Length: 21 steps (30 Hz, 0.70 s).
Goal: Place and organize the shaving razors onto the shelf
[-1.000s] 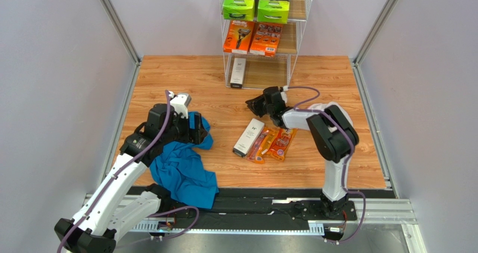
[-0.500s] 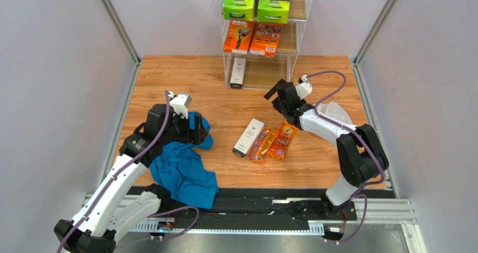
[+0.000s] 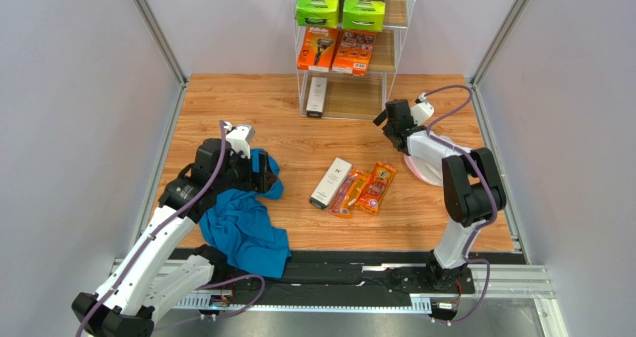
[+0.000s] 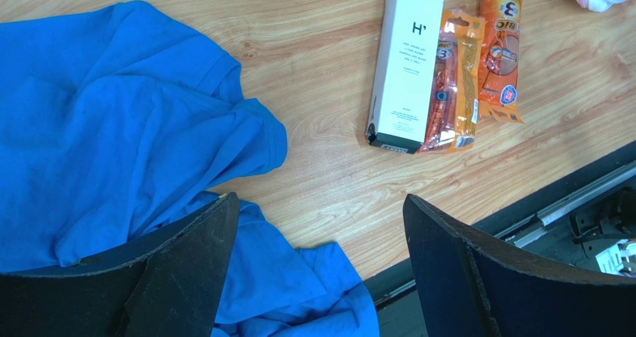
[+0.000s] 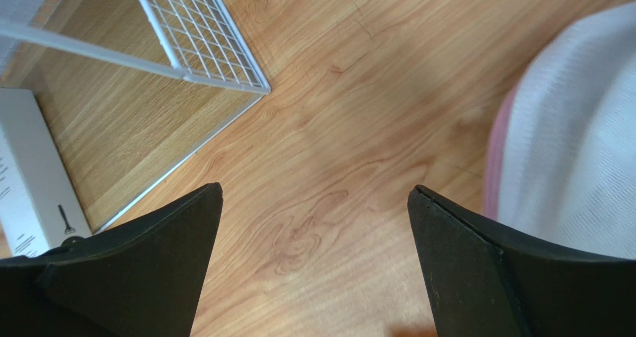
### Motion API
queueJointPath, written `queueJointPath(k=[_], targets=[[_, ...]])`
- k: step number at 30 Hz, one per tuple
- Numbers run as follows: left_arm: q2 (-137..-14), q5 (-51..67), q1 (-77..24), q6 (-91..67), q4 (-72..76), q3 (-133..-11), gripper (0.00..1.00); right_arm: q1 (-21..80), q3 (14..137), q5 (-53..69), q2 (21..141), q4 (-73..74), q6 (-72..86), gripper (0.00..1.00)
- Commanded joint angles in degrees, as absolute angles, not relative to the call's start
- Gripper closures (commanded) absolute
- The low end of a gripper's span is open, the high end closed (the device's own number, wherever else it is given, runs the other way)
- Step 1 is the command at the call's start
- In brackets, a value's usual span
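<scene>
From overhead the shelf [image 3: 357, 98] is cut off at the top, so the two black boxes [image 3: 317, 9] with lime-green ends on its upper tier show only their near ends. Two orange boxes [image 3: 317, 50] stand on the middle tier, and a slim white box [image 3: 316, 97] lies on the bottom one. The right wrist view catches just one end of that box. The mesh item [image 3: 416, 171] is partly hidden under the right arm, with much of its white body and some pink rim showing. Part of the blue cloth [image 3: 246, 229] disappears beneath the left arm.

A second white box [image 3: 331, 182] and two orange blister packs [image 3: 377, 188] lie side by side on the bench [image 3: 246, 106], well short of the shelf.

A second ago the right pincer [image 3: 388, 122] was nearly closed and hung near mid-bench, above those packs. It has since swung out to the shelf's right front corner and spread wide — it holds nothing, with bare wood between its fingers. The left pincer [image 4: 317, 203] has not budged. It is wide and empty, poised over the edge of the cloth. The packs on the bench lie much as they did.
</scene>
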State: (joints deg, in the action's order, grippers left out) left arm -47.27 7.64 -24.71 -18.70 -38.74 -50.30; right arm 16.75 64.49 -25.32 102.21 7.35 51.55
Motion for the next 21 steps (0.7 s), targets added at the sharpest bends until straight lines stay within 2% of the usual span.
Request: queueJointPath(k=[1, 8, 21], targets=[[-47.20, 8.79, -24.43, -17.05, -37.27, -51.33, 0.11, 15.73, 70.22, -22.86, 106.60, 5.63, 50.09, 0.00], [-47.64, 9.14, -24.43, -17.05, -37.44, -51.33, 0.11, 13.19, 75.14, -20.13, 114.51, 4.92, 52.82, 0.00], [-48.43, 9.23, -24.52, -16.96, -37.35, -51.15, 0.11, 4.84, 80.51, -13.63, 120.58, 4.40, 58.35, 0.03]])
